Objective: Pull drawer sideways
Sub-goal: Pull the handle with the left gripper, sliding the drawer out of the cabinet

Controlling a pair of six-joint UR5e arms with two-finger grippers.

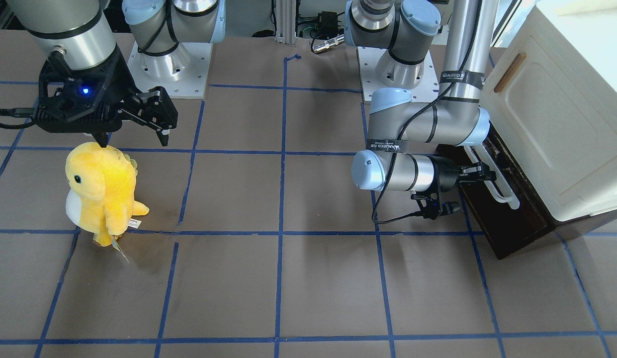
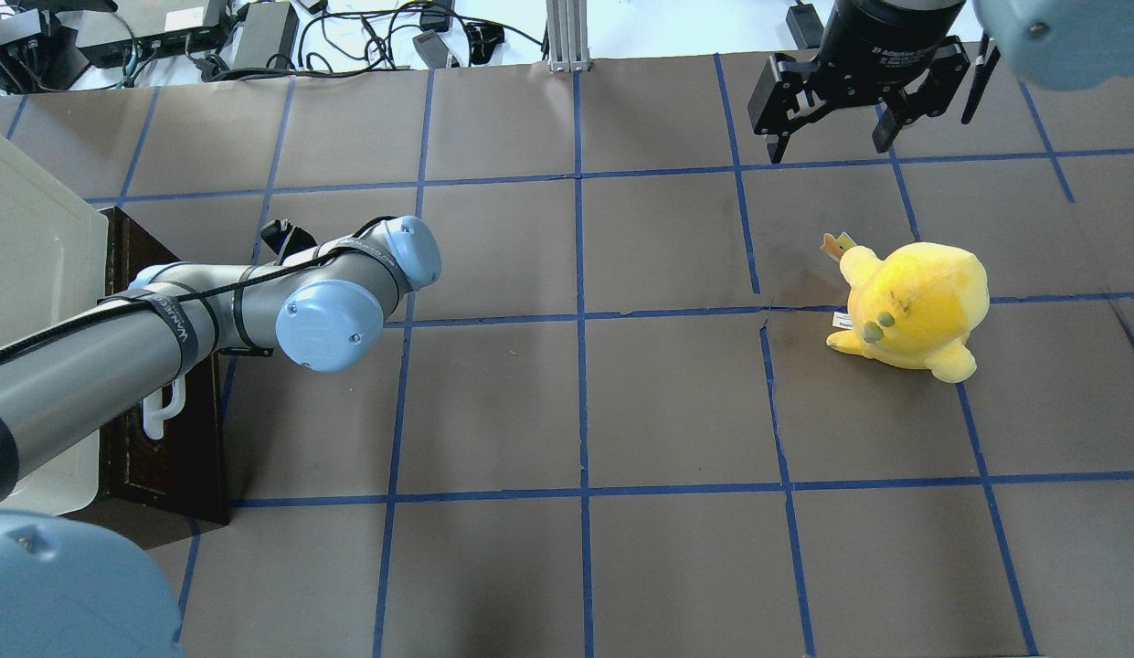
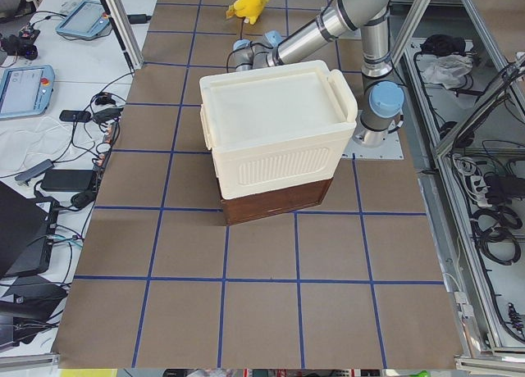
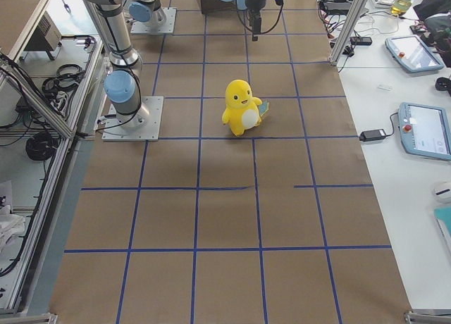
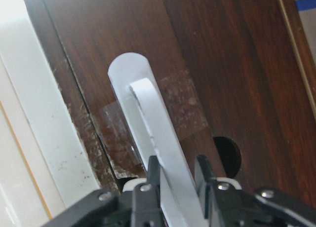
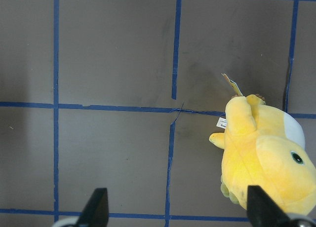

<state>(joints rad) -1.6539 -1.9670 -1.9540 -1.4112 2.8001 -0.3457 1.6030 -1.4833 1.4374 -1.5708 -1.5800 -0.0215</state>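
"The drawer point(image 1: 517, 223), where is it?"
"Down low under the cream cabinet point(image 1: 552, 129), at the table's end on the robot's left side."
"Why is the left gripper point(image 5: 175, 180) there?"
"Its fingers point(image 5: 153, 175) squeeze the white handle point(image 1: 504, 196), one on each side. I think that is so it can tug the drawer out sideways."
"And the right gripper point(image 2: 829, 128)?"
"Its fingers are spread wide, holding nothing. It hangs near the yellow toy point(image 1: 102, 189), far from the drawer, maybe to be out of the way."
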